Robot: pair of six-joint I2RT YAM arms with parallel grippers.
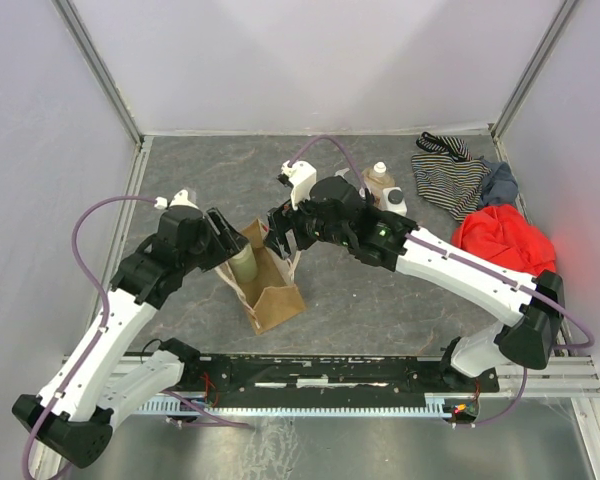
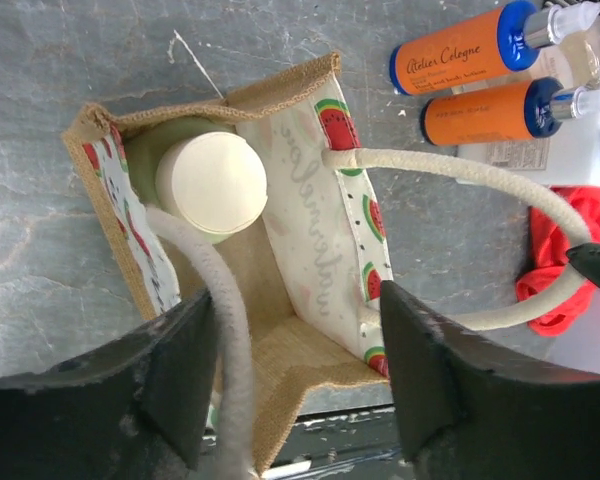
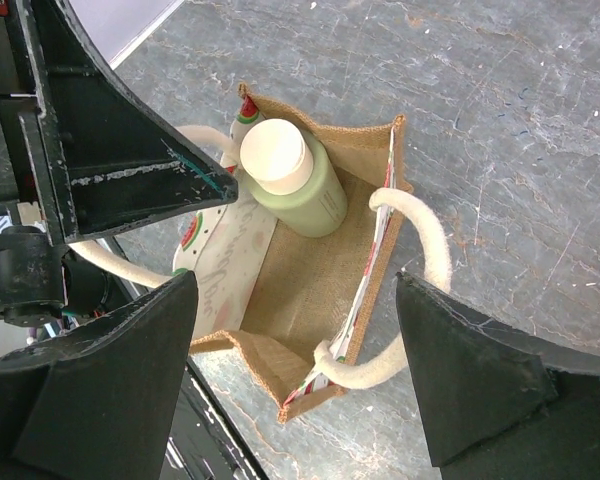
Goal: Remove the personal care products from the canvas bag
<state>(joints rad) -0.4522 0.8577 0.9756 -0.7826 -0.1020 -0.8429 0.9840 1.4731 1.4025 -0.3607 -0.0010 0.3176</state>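
On the left, our left gripper (image 1: 226, 243) hangs over the canvas bag (image 1: 272, 297). Its two fingers (image 2: 170, 390) are spread wide apart and hold nothing. One cream rope handle (image 2: 226, 330) runs up between them, just beside the left finger.

The bag stands open on the grey table (image 1: 380, 290), near the front. It has watermelon pictures on its lining. Inside it we see the pale-green bottle (image 2: 208, 178) with its cream cap. It leans against one end of the bag, and it is the only bottle in there.

Next comes our right gripper (image 1: 284, 238), over the other side of the bag. Its fingers (image 3: 480, 380) are spread wide too, and they pinch nothing. The second rope handle (image 3: 425, 240) loops just beside one finger.

Further right, the other bottles are out on the table. Two orange bottles (image 2: 470, 52) with blue tops stand side by side, with a beige pump bottle (image 1: 379, 182) and a white bottle (image 1: 393, 201) close by.

Last on the right we see a striped garment (image 1: 448, 176), a grey-blue cloth (image 1: 499, 184) and a red cloth (image 1: 500, 240).
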